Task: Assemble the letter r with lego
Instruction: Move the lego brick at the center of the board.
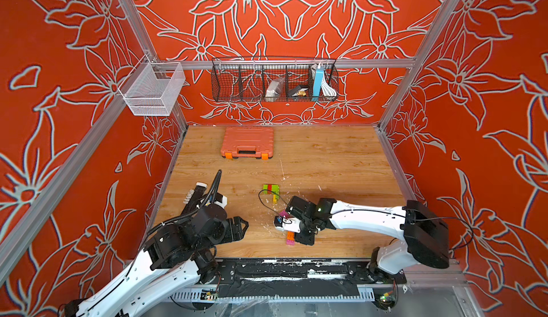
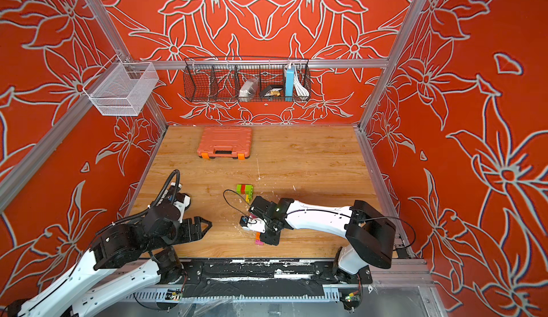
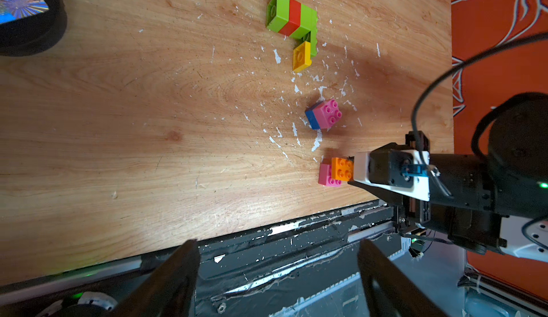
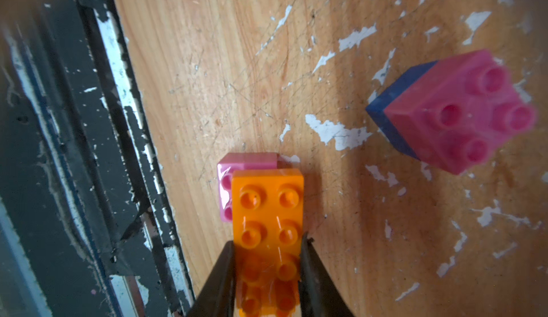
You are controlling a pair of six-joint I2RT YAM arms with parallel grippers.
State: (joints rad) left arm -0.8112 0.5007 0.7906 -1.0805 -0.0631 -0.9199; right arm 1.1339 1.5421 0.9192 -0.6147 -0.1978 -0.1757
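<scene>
Lego work looks partly done. A joined row of green, red and green studded plastic bricks (image 3: 292, 18), with a yellow square brick (image 3: 302, 56) set against one end, lies near the middle of the wooden tabletop (image 3: 118, 122). This angled piece reads as the start of the letter.

Well apart from it, nearer the front edge, a pink square brick joined to a blue one (image 3: 324, 115) lies by itself.

The right gripper (image 4: 268, 240) is clenched on a long orange studded brick (image 4: 268, 199). Its free end overlaps a second pink brick (image 4: 249, 159) close to the front edge; I cannot tell whether those two are pressed together.

The left gripper (image 3: 277, 242) hangs off to the side, jaws apart and empty.

As I judge it, the orange-and-pink piece and the pink-and-blue pair have yet to be joined to the green angle to finish the r.
</scene>
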